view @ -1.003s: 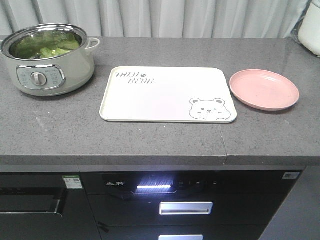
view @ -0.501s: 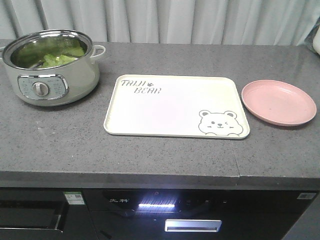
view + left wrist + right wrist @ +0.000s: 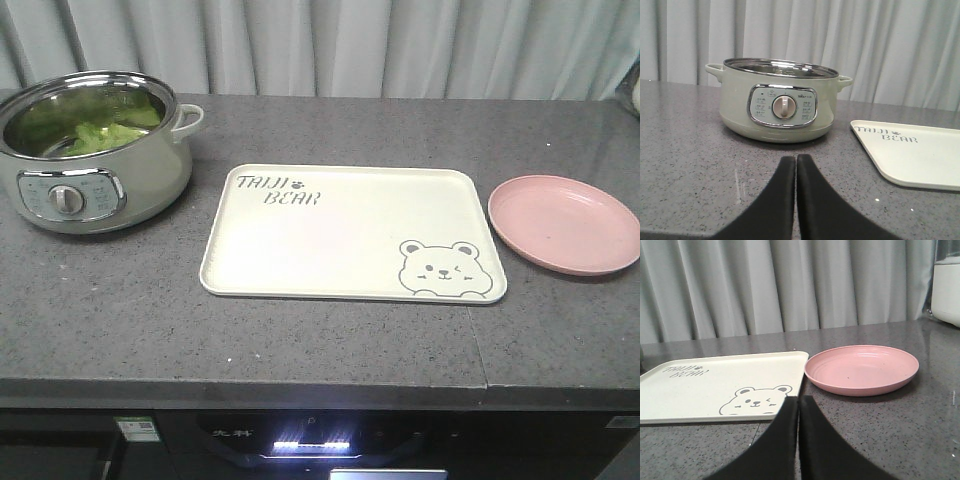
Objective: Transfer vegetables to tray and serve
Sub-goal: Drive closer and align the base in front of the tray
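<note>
Both my grippers are closed and empty. The left gripper (image 3: 796, 159) has its two fingers pressed together, with nothing between them, low over the counter (image 3: 300, 340) in front of the pot (image 3: 785, 107). The right gripper (image 3: 798, 399) is closed in the same way, in front of the tray (image 3: 350, 235) and the plate (image 3: 862, 367).

The lettuce (image 3: 100, 135) lies inside the pot, at the left of the tray. The tray itself is bare. So I judge that the task is not yet begun.

What can go wrong, as I see it:

First, from my left wrist the pot's wall hides the lettuce fully. If I go in low, I will hit the wall or the handle and push the pot. I must rise over the rim and open the fingers before I go down.

Second, the leaf looks thin and crinkled. I think it will be soft and perhaps wet, though I cannot tell if there is water in the pot. A weak pinch may let it slip; a hard one may tear it. It could then fall on the counter between the pot and the tray.

Third, several leaves seem to lie together, so I may lift more than I want.

Last, the plate stands just beside the tray's right edge. When the tray is lifted to serve, it may knock the plate, and a tilt may let the leaf slide off.
</note>
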`<state>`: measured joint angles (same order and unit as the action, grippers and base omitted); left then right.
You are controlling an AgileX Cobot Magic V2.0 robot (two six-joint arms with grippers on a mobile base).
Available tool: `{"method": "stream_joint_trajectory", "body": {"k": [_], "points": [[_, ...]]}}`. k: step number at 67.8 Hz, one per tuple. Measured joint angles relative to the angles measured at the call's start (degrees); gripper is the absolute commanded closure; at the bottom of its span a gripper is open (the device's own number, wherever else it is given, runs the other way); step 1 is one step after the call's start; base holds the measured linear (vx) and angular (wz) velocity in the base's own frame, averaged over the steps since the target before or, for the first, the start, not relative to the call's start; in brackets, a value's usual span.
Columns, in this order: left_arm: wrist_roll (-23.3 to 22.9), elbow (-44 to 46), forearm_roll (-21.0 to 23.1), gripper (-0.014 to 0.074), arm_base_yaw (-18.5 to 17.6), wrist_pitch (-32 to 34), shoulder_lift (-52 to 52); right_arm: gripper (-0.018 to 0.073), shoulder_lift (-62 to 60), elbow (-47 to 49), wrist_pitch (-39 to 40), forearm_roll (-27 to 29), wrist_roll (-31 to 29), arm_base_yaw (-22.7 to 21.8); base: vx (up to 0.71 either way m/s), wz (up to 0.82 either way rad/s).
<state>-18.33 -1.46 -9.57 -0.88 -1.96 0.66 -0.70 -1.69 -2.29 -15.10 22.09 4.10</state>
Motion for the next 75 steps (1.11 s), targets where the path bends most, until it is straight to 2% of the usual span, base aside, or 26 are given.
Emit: {"method": "stream_joint_trajectory", "body": {"k": [75], "points": [[0.0, 0.0, 0.0, 0.0602, 0.0, 0.0, 0.0, 0.0562, 0.0, 0.0, -0.01, 0.0, 0.0, 0.0, 0.05, -0.02]]}}
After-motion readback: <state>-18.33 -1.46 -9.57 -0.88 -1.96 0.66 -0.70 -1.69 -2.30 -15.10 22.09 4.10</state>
